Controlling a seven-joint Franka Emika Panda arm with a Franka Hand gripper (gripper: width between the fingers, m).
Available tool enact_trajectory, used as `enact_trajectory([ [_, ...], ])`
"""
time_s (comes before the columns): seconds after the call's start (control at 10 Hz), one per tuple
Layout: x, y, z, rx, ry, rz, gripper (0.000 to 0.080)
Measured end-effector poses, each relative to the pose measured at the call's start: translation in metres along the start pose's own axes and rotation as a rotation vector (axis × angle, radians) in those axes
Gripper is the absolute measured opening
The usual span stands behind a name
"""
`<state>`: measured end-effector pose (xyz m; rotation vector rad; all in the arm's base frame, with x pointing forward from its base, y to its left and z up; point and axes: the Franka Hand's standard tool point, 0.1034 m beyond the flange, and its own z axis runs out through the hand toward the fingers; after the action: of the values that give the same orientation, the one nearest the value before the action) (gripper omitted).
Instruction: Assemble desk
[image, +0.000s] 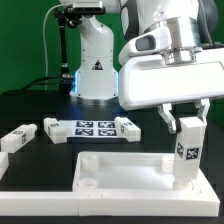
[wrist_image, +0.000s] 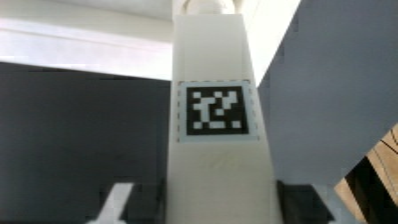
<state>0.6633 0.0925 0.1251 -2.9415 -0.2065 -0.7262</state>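
The white desk top (image: 115, 176), a tray with a raised rim, lies flat at the front of the black table. A white block leg (image: 187, 150) with a black-and-white tag stands upright at the top's end on the exterior view's right. Its lower end is down at the tray surface. My gripper (image: 186, 113) comes from above and is shut on the leg's upper part. In the wrist view the leg (wrist_image: 217, 120) fills the middle, its tag (wrist_image: 217, 110) facing the camera, and one finger (wrist_image: 119, 200) presses each side. A second leg (image: 20, 137) lies loose on the exterior view's left.
The marker board (image: 95, 127) lies flat behind the desk top. The arm's white base (image: 95, 60) stands at the back, with a black stand (image: 66, 45) beside it. A thin white rail (image: 10, 165) runs along the table's edge on the exterior view's left.
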Motion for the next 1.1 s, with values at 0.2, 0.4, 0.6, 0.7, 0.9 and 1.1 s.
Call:
enact_trajectory([
  [0.2, -0.0026, -0.0014, 0.0029, 0.002, -0.005, 0.003, 0.0290],
  [0.4, -0.0033, -0.0008, 0.0039, 0.002, -0.004, 0.006, 0.0290],
  [0.6, -0.0033, -0.0007, 0.0039, 0.002, -0.004, 0.006, 0.0345],
  [0.7, -0.0033, -0.0008, 0.0039, 0.002, -0.004, 0.006, 0.0481],
  [0.9, -0.0033, -0.0009, 0.0039, 0.002, -0.004, 0.005, 0.0617],
  [1.1, -0.0034, -0.0009, 0.0040, 0.002, -0.004, 0.005, 0.0639],
])
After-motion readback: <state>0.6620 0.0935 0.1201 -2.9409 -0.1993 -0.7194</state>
